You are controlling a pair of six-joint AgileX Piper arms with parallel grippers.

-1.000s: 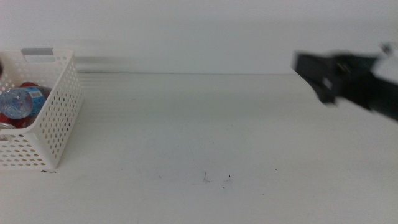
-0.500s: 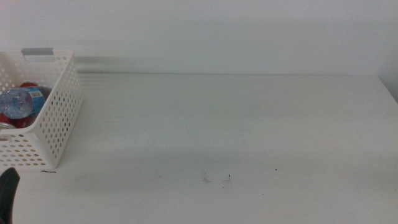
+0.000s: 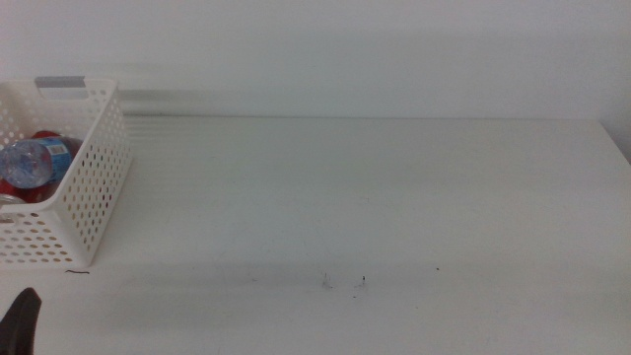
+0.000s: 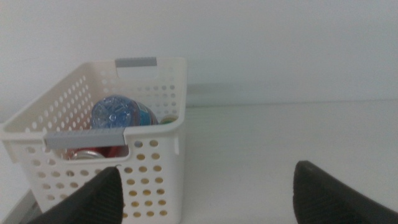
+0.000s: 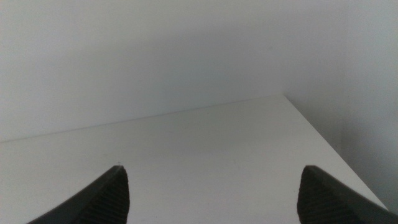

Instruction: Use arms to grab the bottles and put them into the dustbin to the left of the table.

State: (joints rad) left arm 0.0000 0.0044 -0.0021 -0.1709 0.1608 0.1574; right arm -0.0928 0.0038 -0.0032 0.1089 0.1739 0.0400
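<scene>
The dustbin [image 3: 74,187] stands at the far left of the desk [image 3: 375,197], near its back edge, and the bottles lie inside it. From the middle view I see the clear water bottle [image 3: 30,163] with its blue label lying on its side on top, and the red soda can [image 3: 44,138] showing beneath and behind it. I cannot make out any yellow tea bottle in the dustbin from these views.

My left tool [image 4: 208,193] sits low, in front of the dustbin and on its right side, apart from it. In my left wrist view the perforated white wall and the grey handle strip [image 4: 84,138] on the near rim fill the space just beyond one jaw, with the water bottle [image 4: 118,113] rounded above the rim and a second grey strip [image 4: 135,62] on the far rim. The jaws stand wide apart with nothing between them and touch nothing. In the middle view only a dark tip of this tool [image 3: 20,320] shows at the bottom left corner, below the dustbin.

My right tool [image 5: 211,193] is out of the middle view. Its wrist view shows its two jaws spread wide, holding nothing, above bare white desk [image 5: 205,143] with the desk's corner and a plain wall beyond.
</scene>
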